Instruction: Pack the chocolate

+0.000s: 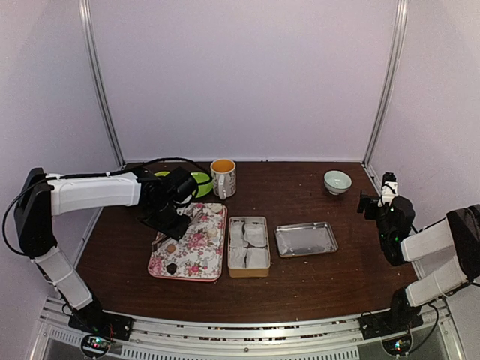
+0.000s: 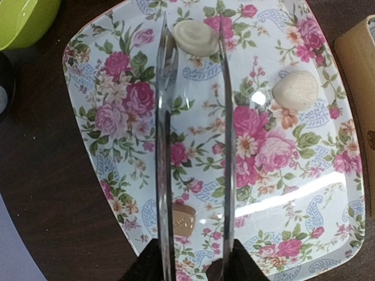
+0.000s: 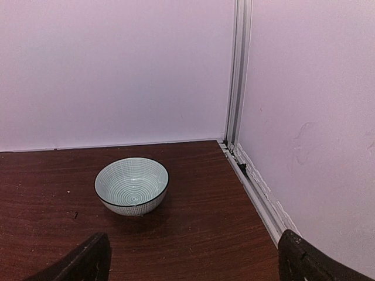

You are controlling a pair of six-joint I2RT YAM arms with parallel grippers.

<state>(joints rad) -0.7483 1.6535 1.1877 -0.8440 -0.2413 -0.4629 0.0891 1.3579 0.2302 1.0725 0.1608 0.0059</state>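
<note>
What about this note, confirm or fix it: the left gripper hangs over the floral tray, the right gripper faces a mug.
One error: the right gripper faces the small striped bowl, not a mug; the right wrist view shows it. The left gripper does hang over the floral tray.

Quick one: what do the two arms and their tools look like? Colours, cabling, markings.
Both have white link shells and black joints. Left arm carries loose black cables looping along it; the left tool has dark fingers holding long, thin metal tongs. Right arm ends in a black wrist; the right tool shows dark, blunt fingertips. No markings legible.
</note>
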